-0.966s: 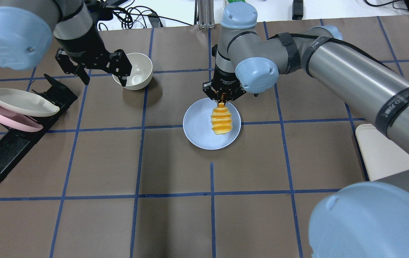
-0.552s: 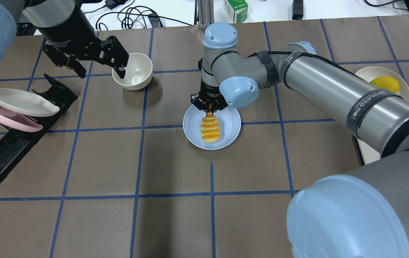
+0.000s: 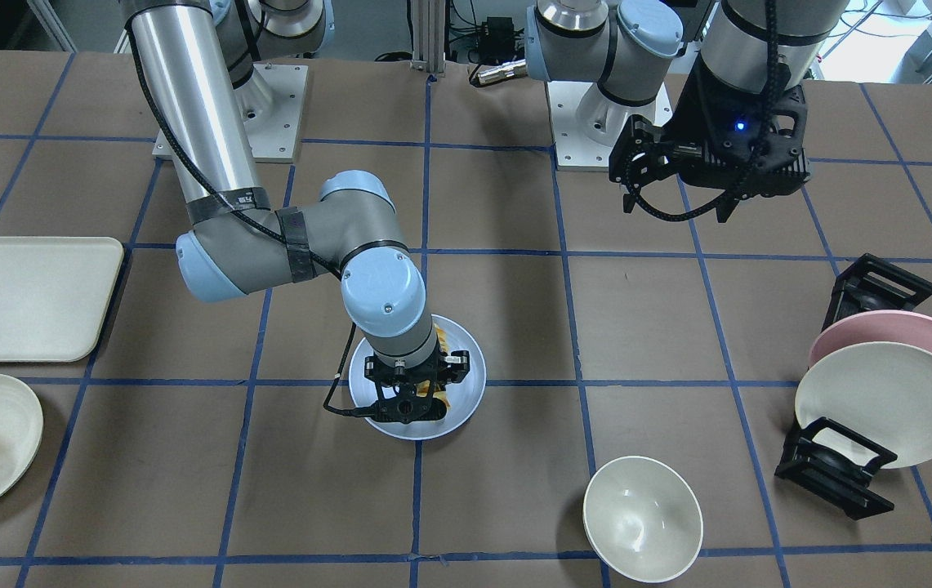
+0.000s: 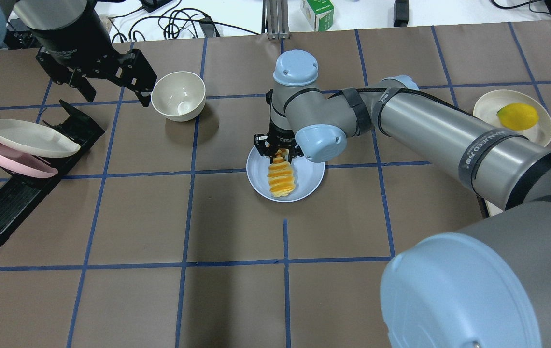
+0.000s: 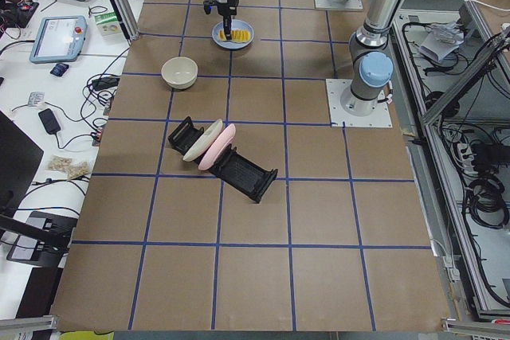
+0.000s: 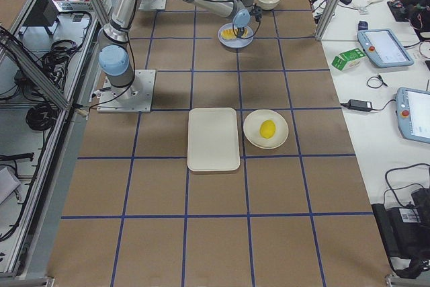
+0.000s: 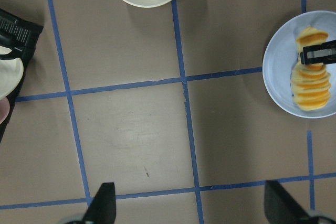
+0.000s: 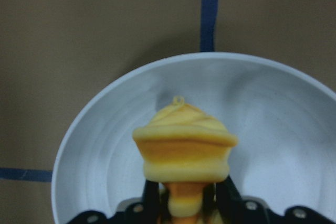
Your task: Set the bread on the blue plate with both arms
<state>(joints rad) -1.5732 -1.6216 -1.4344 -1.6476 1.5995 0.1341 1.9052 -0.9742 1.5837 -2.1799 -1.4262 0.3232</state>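
Bread (image 4: 281,178): ridged loaf, orange-yellow crusts, pale cream edges, lying lengthwise across middle of blue plate (image 4: 310,180). Right gripper (image 4: 279,151) above plate's far rim, fingers letting go of bread's far end. Left gripper (image 4: 116,92) well left of plate, beside cream bowl (image 4: 178,95), jaws wide, holding nothing.

The desk (image 4: 135,217) is covered with a flat brown sheet, matt like paper, with blue tape lines (image 4: 186,217) stuck on it. In the middle of the frame, the round pale blue plate (image 4: 258,176) looks like smooth plastic with a soft shine. The orange-yellow sliced toy bread (image 4: 280,179) looks smooth and matt, like soft plastic. The big silver arm tube (image 4: 430,133) at the right is shiny metal. The cream bowl (image 4: 178,96) at the upper left is glossy.
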